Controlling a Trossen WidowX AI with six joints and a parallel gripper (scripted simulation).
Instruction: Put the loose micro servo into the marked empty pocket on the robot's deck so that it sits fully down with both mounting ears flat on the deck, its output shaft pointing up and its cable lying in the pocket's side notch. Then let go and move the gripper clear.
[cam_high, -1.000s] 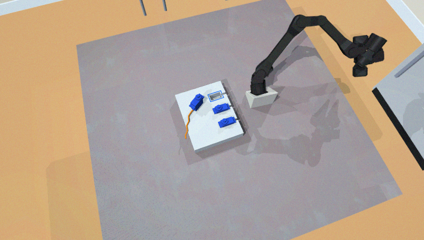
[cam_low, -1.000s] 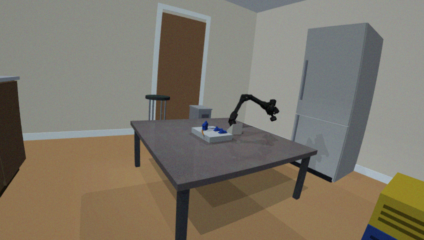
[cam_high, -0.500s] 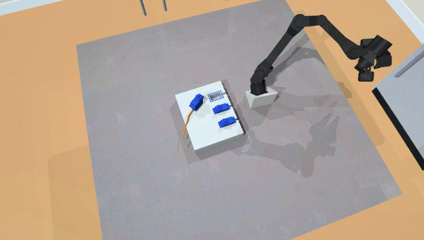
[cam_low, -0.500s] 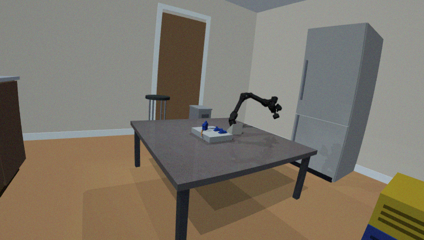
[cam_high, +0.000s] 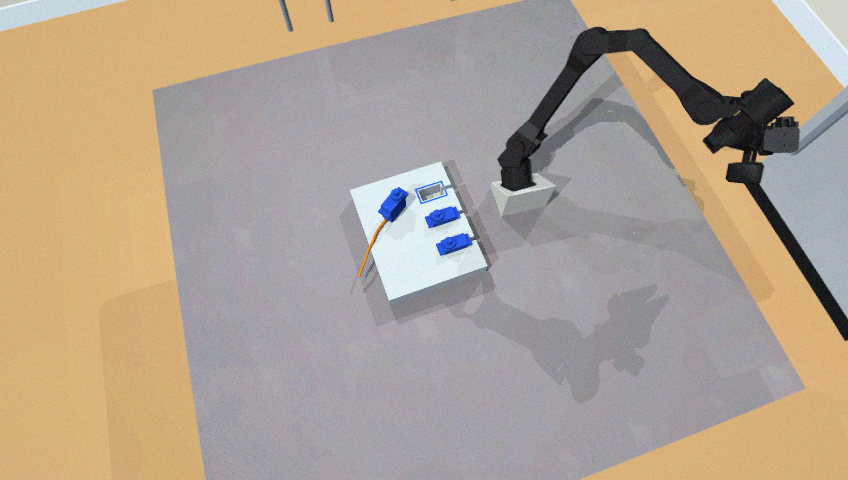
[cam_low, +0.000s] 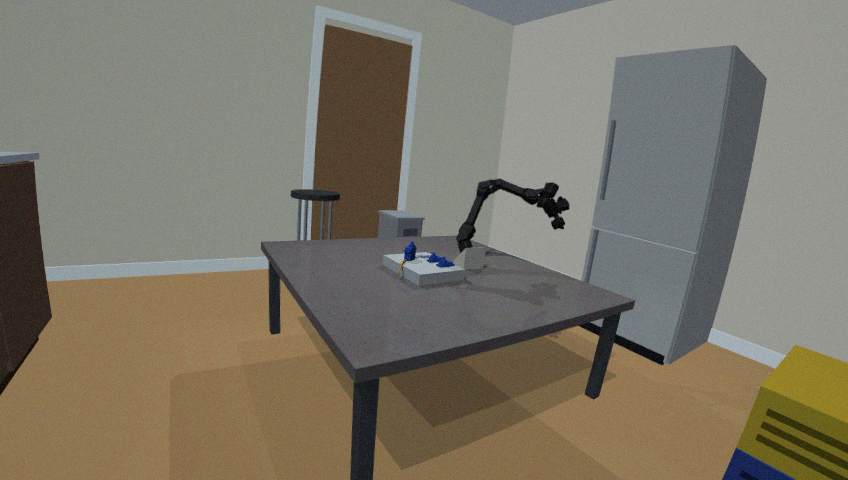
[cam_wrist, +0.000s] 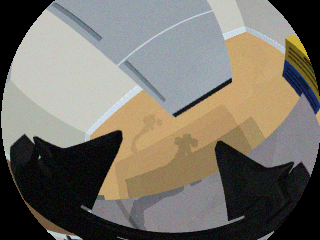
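Observation:
The loose blue micro servo (cam_high: 393, 204) (cam_low: 410, 252) stands on the white deck (cam_high: 416, 273), beside the empty pocket and outside it. Its shaft end points up. Its orange cable (cam_high: 371, 245) runs over the deck's edge. The pocket's blue outline (cam_high: 433, 199) surrounds an empty recess, with a side notch toward the arm's base. My gripper (cam_wrist: 170, 141) is open and empty. It is held high and far from the servo, out past the table's edge toward the fridge in the top view. The wrist view shows neither servo nor pocket.
Two seated blue servos, one (cam_high: 442, 217) (cam_low: 433, 258) nearer the pocket and another (cam_high: 454, 243) (cam_low: 444, 262) beyond it, sit in the deck. The arm's pale base block (cam_high: 523, 198) (cam_low: 471, 258) stands beside the deck. A grey fridge (cam_low: 666, 160) (cam_wrist: 175, 60) stands past the table.

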